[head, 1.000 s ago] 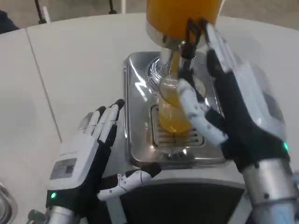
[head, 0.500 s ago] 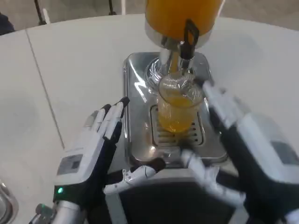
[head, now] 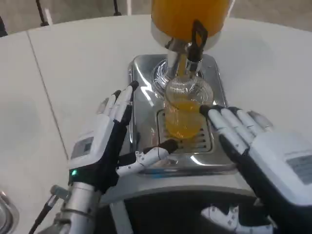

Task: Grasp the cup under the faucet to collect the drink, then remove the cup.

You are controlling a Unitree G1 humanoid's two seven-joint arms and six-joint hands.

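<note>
**Spotter:** Under the black-handled faucet (head: 196, 41) of the orange-filled drink dispenser (head: 190, 17), you have the clear ribbed plastic cup (head: 185, 109) standing upright on the slotted drip grate (head: 187, 141) of the shiny chrome base (head: 146, 122). It holds orange drink to roughly two-thirds of its height.

**Operator:** Where are my hands?

**Spotter:** Your left hand (head: 105, 146) sits over the left edge of the chrome base, white back up, fingers (head: 119, 105) straight and close together, pointing away from you toward the dispenser column. Its thumb (head: 148, 158) reaches out to the right across the front lip of the base, well apart from the fingers. It holds nothing and does not touch the cup.

**Operator:** And the right?

**Spotter:** Your right hand (head: 265, 156) lies to the right of the cup, back up, fingers (head: 224, 124) stretched and slightly fanned, pointing toward the cup. The nearest fingertip is just beside the cup's right wall; I cannot tell whether it touches. Nothing is held in it either.

**Operator:** Anything else around?

**Spotter:** You see the unit standing on the white table (head: 73, 63), and a curved metal rim (head: 6, 214) shows at the bottom left corner.
</note>
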